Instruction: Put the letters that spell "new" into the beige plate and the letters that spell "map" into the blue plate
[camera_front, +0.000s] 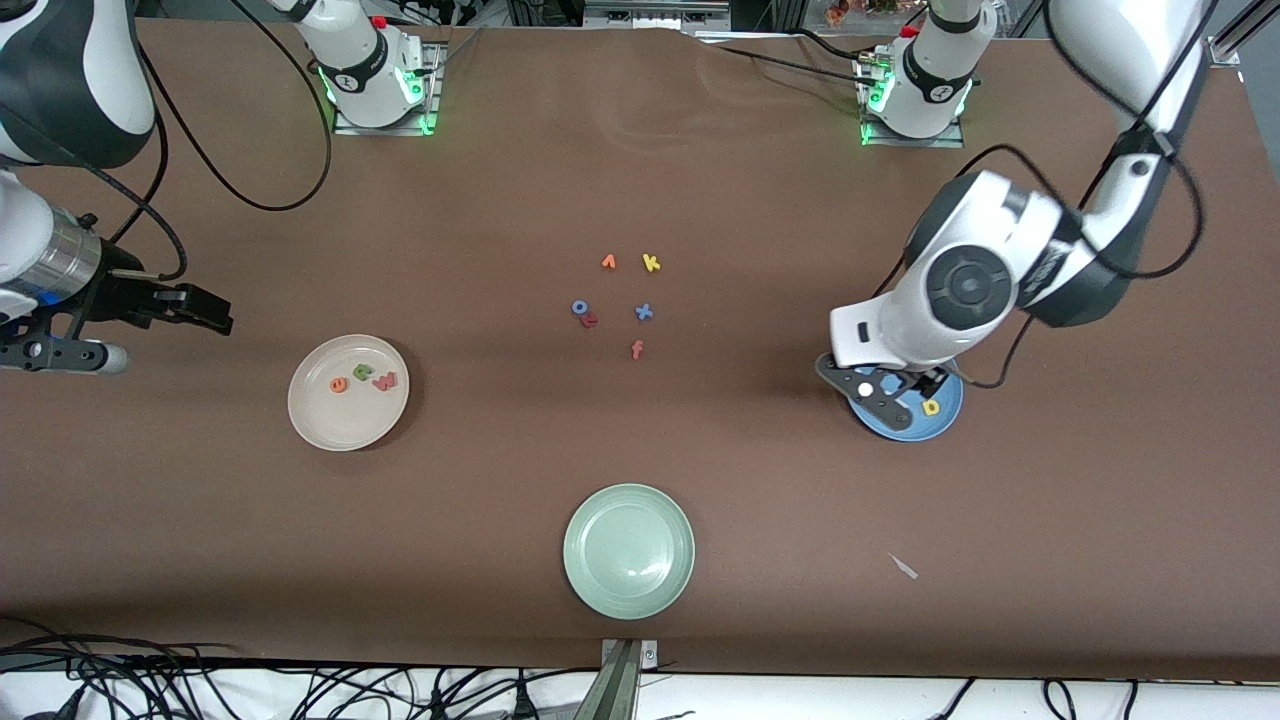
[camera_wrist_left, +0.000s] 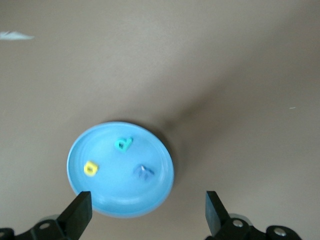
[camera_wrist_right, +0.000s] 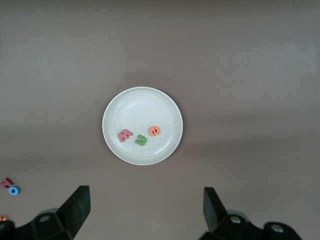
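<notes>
1. While both arms hang over their plates, the main risk is the left hand (camera_wrist_left: 145, 212), well above the blue plate (camera_front: 950, 418) with fingers spread and nothing held: a careless descent could clip the rim and spill the letters.
2. Tabletop (camera_front: 640, 600): brown, matte, flat; wrinkle near the edge by the robot bases. Cables trail along the edge nearest the camera, so a snag is possible if an arm reaches low there.
3. Pale green plate (camera_front: 629, 550) sits near the camera-side edge, with nothing in it; a distractor.
4. Beige plate (camera_front: 348, 392), toward the right arm's end, holds orange e (camera_front: 339, 384), green n (camera_front: 361, 375), pinkish-red w (camera_front: 385, 381). Right hand (camera_wrist_right: 145, 210) waits above it, fingers apart and nothing held.
5. Blue plate holds yellow a (camera_wrist_left: 90, 168), teal p (camera_wrist_left: 123, 144), blue m (camera_wrist_left: 143, 172). Both words look done.
6. Leftover letters (camera_front: 620, 300) cluster mid-tabletop; light foam, easily nudged by a low sweep.
7. Small pale scrap (camera_front: 904, 566) lies toward the left arm's end, near the camera-side edge.
</notes>
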